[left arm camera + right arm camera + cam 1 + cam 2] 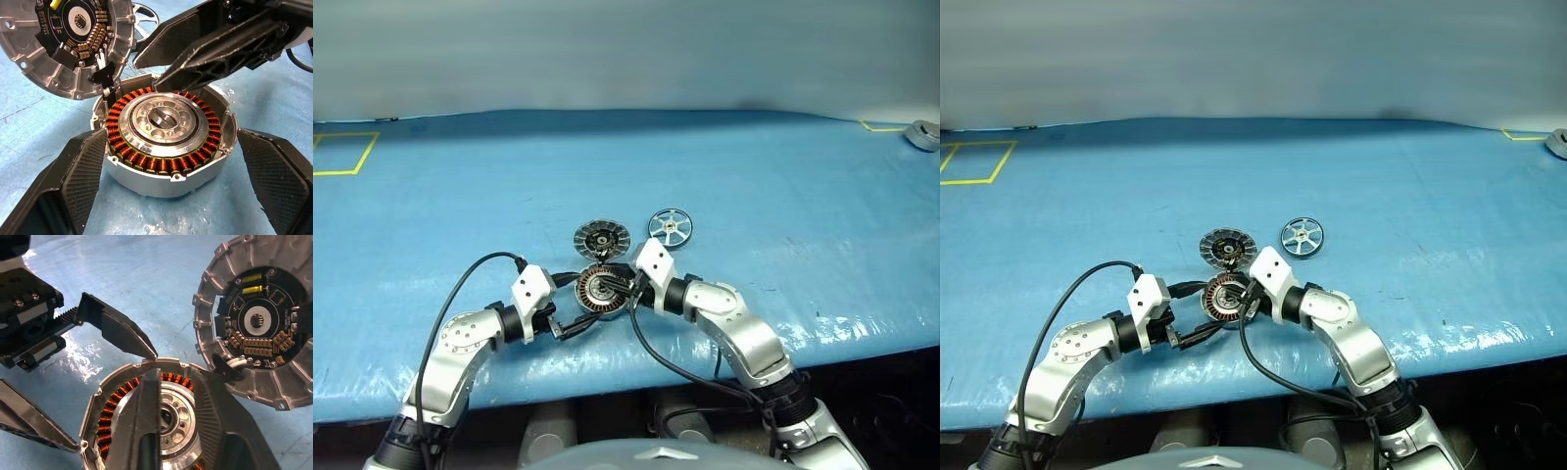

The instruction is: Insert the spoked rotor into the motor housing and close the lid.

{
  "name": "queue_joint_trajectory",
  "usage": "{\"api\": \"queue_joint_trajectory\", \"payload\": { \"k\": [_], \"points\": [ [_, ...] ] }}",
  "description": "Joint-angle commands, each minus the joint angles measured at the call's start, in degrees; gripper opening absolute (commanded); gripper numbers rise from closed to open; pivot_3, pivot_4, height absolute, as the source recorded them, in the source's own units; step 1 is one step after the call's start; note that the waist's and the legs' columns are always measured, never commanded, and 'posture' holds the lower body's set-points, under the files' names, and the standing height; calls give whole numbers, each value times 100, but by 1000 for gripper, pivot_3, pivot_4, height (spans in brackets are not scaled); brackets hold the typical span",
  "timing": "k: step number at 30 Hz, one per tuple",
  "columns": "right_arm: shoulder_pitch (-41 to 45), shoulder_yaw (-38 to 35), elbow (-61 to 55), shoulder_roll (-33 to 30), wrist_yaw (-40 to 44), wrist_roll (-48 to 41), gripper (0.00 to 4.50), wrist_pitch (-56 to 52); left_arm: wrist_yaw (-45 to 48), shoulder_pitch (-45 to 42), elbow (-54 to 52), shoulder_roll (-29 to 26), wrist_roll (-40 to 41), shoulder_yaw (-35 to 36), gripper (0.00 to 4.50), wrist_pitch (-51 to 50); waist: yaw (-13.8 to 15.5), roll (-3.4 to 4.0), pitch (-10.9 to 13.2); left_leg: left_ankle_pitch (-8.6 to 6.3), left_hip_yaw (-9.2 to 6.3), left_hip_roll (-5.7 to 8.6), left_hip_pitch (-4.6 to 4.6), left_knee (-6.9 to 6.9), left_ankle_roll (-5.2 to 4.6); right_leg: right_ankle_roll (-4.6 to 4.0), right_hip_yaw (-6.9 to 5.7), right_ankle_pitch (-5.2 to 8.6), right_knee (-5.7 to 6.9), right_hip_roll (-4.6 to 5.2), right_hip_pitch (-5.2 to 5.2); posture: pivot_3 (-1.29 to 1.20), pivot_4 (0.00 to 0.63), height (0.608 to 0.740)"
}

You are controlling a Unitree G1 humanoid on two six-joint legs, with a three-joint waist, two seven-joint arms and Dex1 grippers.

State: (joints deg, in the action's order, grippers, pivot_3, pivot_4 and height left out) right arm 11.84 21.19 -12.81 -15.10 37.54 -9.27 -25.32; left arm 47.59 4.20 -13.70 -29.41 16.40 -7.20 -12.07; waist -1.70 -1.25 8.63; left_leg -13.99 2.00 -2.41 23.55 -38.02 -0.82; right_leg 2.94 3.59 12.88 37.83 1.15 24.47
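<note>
The motor housing [166, 132], a shallow round cup with copper windings around a silver centre, sits on the blue table near its front edge. My left gripper [168, 139] is open, its black fingers [78, 181] flanking the housing's wall on both sides. My right gripper [146, 76] hovers over the housing's far rim with its fingers nearly together and nothing between them. The lid [602, 238] lies just beyond the housing, circuit face up, joined to it by a short wire. The spoked rotor [670, 227] lies flat on the table to the right of the lid, apart from both grippers.
Yellow tape marks a square [342, 152] at the table's far left. A grey object [922, 134] lies at the far right corner. The table's front edge [607, 387] runs just below both arms.
</note>
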Motion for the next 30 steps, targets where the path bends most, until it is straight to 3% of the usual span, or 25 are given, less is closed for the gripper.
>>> {"api": "queue_joint_trajectory", "payload": {
  "k": [1, 21, 27, 30],
  "points": [
    [-1, 86, 70, 70, -38, 89, 23, 235, 24, -55, -43, 1, 15, 33, 4500, 88, 0, 0, 0, 0, 0, 0, 0, 0, 0, 0, 0, 0, 0, 0, 0, 0, 150, 740],
    [129, 607, 564, 154, -190, 769, 23, 257, 13, -50, 1, 22, -6, 6, 4500, 98, -41, 0, -1, 0, 0, -1, -5, -2, 0, 0, 1, -1, 3, 0, -3, 0, 150, 740],
    [277, 1013, 884, -128, -256, 1495, 23, 672, 5, -34, -10, 42, -5, -7, 4500, 106, -43, 0, -6, 0, 3, -7, -16, -2, 1, 0, 1, 0, 5, -3, -9, 0, 150, 740],
    [169, 928, 699, -17, -31, 1138, 23, 645, 14, -10, -2, 17, -13, 2, 4500, 102, -39, -4, -11, 0, 6, -7, -26, -1, 1, 4, 1, 3, 4, -2, -19, 0, 150, 740]
  ]
}}
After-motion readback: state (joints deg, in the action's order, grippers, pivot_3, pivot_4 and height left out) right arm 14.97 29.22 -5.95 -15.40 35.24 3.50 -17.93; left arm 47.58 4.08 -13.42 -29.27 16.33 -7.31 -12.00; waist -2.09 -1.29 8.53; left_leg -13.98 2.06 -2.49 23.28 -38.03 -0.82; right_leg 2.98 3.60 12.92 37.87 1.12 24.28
